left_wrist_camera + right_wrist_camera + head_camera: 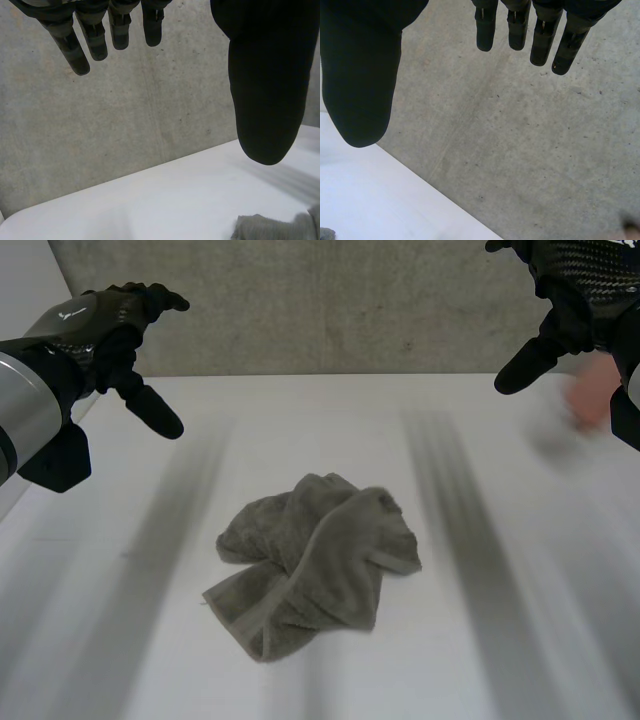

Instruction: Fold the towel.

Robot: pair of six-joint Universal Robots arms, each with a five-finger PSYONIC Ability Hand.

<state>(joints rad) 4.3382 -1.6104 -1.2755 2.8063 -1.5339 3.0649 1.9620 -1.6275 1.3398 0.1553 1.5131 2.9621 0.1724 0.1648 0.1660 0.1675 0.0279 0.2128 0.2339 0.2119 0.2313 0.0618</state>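
white table (480, 640), matte and plain, its far edge set against a rough grey concrete wall (320, 310) flecked with small dark pits and faint pale streaks.

grey towel (315, 560) lies crumpled near the middle of the table, a little towards the near side. it is bunched into loose overlapping folds, with a hemmed edge showing along its near-left side and another at its right. nothing touches it.

left hand (100, 325) hangs in the air above the table's far-left part, well apart from the towel. its wrist view shows the fingers (74, 52) straight and spread from the thumb (267, 100), wide, holding nothing. a bit of the towel shows on the table below the thumb.

right hand (565, 320) hangs above the far-right part, also well clear of the towel. its wrist view shows its fingers (540, 45) straight, the thumb (362, 90) set wide from them, empty, with the wall behind.

pinkish blur (595, 395) just beside the right hand, over the table's far-right edge; too smeared to tell what it is.
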